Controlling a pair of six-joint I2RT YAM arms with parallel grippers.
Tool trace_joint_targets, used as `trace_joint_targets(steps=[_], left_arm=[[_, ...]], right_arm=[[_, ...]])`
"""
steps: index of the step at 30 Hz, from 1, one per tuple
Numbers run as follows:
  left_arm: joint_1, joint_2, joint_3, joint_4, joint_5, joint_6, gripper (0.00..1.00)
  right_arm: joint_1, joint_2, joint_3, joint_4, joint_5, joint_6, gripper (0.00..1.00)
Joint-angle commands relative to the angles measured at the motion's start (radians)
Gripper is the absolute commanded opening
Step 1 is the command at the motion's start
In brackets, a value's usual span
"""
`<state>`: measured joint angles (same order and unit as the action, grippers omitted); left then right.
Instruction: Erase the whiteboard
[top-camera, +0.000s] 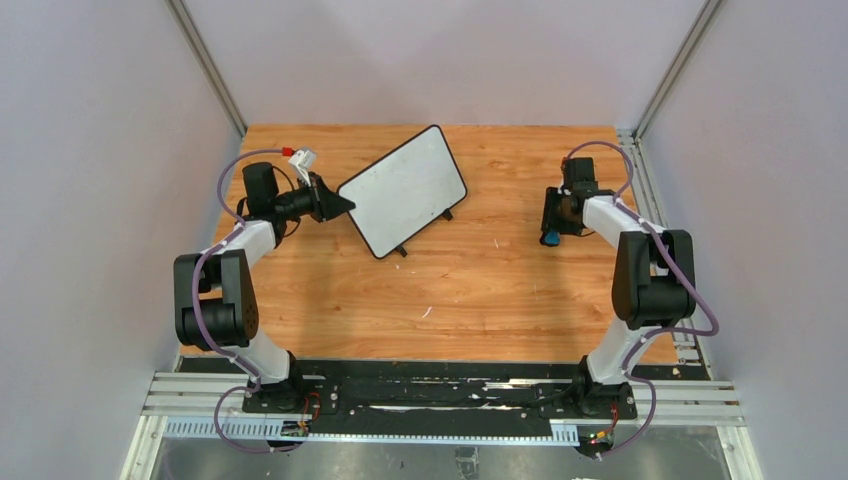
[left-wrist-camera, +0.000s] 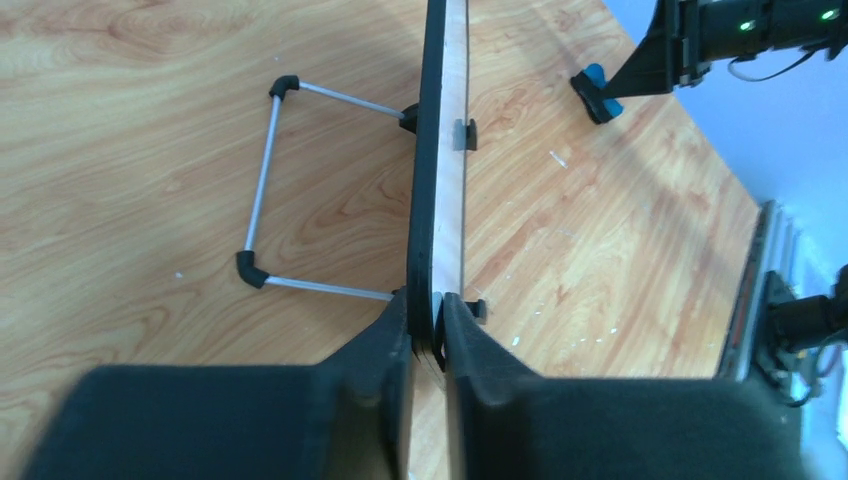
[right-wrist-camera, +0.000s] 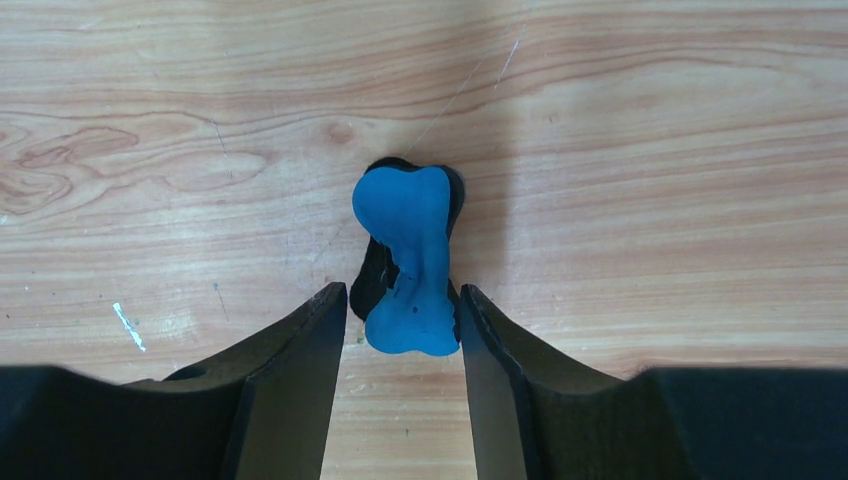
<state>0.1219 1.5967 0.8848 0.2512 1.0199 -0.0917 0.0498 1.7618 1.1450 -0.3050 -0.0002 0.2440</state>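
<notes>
Your left claw (left-wrist-camera: 428, 335) clamps the board (top-camera: 405, 190), seemingly wiped; right claw (right-wrist-camera: 402, 296), open, straddles the eraser (right-wrist-camera: 405, 230). Next: lift clear.

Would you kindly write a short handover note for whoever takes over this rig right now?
Left pincer: shut on the edge of the whiteboard, left of centre.
Right pincer: open around the blue eraser, which lies on the table at the right.
Done: from above the board's face looks clean, though faint marks may not show.
Left: probably check the face, then release the board.
</notes>
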Motion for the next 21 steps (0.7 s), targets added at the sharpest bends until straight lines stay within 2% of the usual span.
trace_joint_targets(steps=[1, 2, 6, 12, 16, 17, 19, 21], left_arm=[[-0.003, 0.033, -0.01, -0.055, -0.066, 0.099, 0.24], [-0.003, 0.034, -0.009, -0.055, -0.065, 0.098, 0.28], [-0.003, 0.034, -0.006, -0.055, -0.061, 0.093, 0.35], [-0.002, 0.019, -0.013, -0.055, -0.052, 0.092, 0.39], [-0.002, 0.003, -0.015, -0.055, -0.038, 0.092, 0.46], [-0.003, 0.0, -0.015, -0.055, -0.033, 0.089, 0.48], [-0.003, -0.007, -0.015, -0.055, -0.028, 0.085, 0.6], [-0.002, -0.014, -0.014, -0.06, -0.02, 0.089, 0.63]], right_arm=[[-0.006, -0.057, -0.037, 0.019, 0.001, 0.018, 0.47], [-0.005, -0.061, -0.039, 0.024, 0.001, 0.015, 0.46], [-0.006, -0.056, -0.035, 0.025, -0.001, 0.013, 0.46], [-0.001, -0.043, -0.029, 0.021, 0.002, 0.012, 0.45], [0.001, -0.031, -0.024, 0.021, 0.002, 0.011, 0.45], [0.001, -0.029, -0.025, 0.021, 0.002, 0.011, 0.45], [0.002, -0.024, -0.024, 0.022, 0.003, 0.01, 0.45], [0.003, -0.02, -0.022, 0.023, 0.005, 0.011, 0.45]])
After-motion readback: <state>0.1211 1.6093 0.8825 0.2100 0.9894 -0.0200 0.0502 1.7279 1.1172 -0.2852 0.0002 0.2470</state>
